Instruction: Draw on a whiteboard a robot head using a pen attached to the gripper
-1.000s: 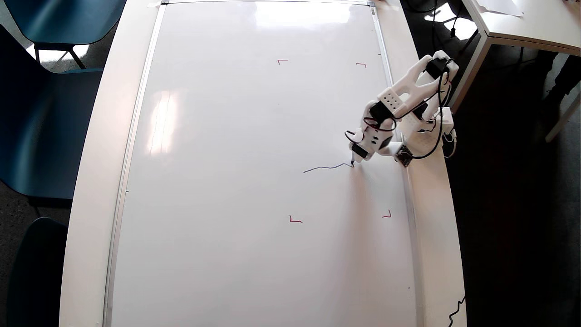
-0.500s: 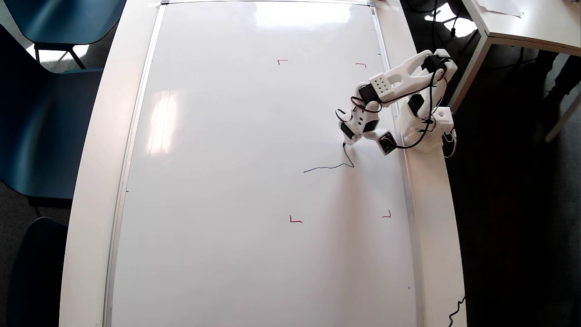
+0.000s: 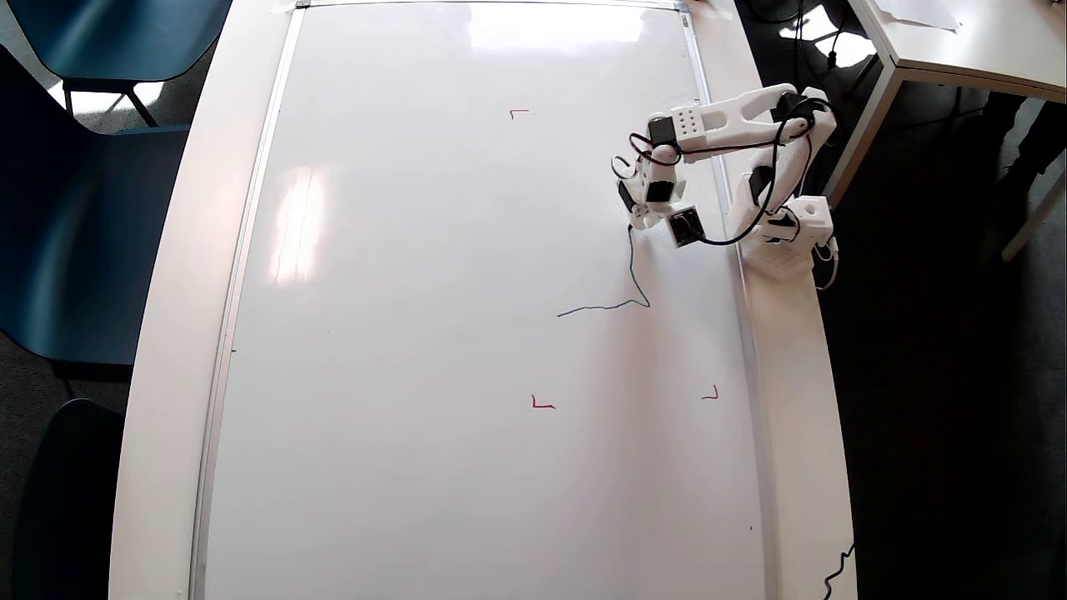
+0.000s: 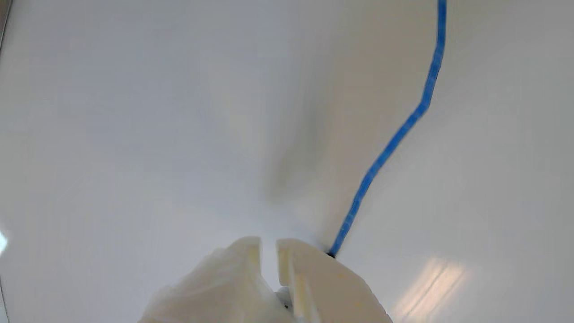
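Observation:
The whiteboard (image 3: 417, 333) lies flat and fills most of the overhead view. Of the robot head, a thin blue line (image 3: 633, 275) shows: a wobbly horizontal stroke that turns up at its right end. My white gripper (image 3: 637, 218) stands at that line's top end, near the board's right frame. In the wrist view the gripper (image 4: 268, 251) has its jaws nearly together with only a thin slit and nothing between them. The pen shows only as a dark tip (image 4: 331, 255) beside the right finger (image 4: 314, 278), touching the whiteboard (image 4: 134, 112) where the blue line (image 4: 394, 134) ends.
Red corner marks (image 3: 518, 112) (image 3: 542, 404) (image 3: 710, 394) frame the drawing area. The arm's base block (image 3: 783, 250) sits on the table rim right of the board. Blue chairs (image 3: 83, 208) stand at the left, another table (image 3: 959, 50) at the top right, a black cable (image 3: 838, 571) at the bottom right.
The gripper has moved up the board from the horizontal stroke's right end, leaving a new blue stroke running upward behind the pen tip.

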You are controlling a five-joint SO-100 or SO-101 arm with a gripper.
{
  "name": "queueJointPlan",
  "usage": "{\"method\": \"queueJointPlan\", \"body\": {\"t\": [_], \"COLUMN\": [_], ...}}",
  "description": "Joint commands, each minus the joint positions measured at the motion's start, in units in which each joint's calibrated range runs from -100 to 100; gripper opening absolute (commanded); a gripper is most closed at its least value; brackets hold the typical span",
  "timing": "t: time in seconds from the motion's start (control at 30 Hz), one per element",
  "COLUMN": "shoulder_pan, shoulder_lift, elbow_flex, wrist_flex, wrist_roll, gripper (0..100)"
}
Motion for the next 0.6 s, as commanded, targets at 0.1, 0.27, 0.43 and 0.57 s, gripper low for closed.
{"method": "queueJointPlan", "body": {"t": [0.1,0.27,0.43,0.57], "shoulder_pan": [6.93,13.49,19.01,21.74], "shoulder_lift": [0.41,0.41,0.41,0.41], "elbow_flex": [2.26,1.45,1.08,-1.19], "wrist_flex": [0.79,2.62,2.53,2.53], "wrist_roll": [0.26,0.26,0.26,0.31], "gripper": [1,1,1,1]}}
